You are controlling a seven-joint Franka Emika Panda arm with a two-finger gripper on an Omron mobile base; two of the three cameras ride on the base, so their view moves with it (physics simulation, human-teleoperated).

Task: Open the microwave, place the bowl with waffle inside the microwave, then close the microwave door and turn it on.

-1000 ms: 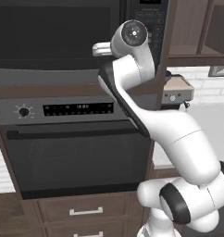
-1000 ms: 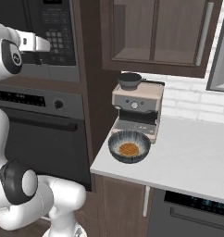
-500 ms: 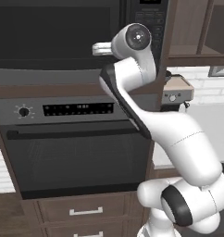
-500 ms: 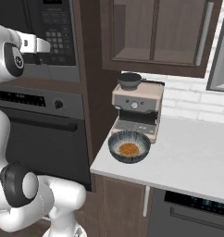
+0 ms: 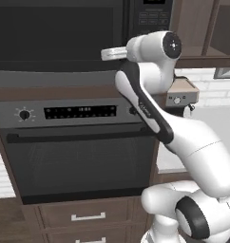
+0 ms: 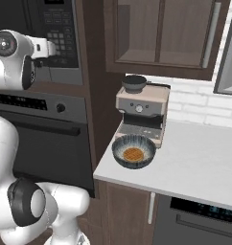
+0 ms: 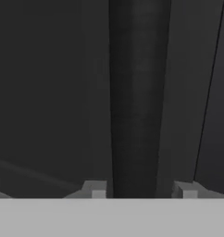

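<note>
Two fingertips (image 7: 96,189) of the gripper (image 7: 141,192) stand apart astride a dark upright bar on the microwave door (image 5: 60,33), seemingly its handle; whether they pinch it I cannot tell. Door shut; bowl (image 6: 133,151) with waffle (image 6: 133,154) waits at the counter's (image 6: 199,162) left edge.

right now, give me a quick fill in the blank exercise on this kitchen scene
1. The small orange-brown gridded waffle lies inside the dark striped round ____.
2. That dish stands on the pale countertop directly in front of the beige ____ machine.
3. The wide built-in microwave's dark glass door is ____.
4. The black oven with knobs and a bar handle sits directly ____ the microwave.

Missing words: bowl; coffee; closed; below
</note>
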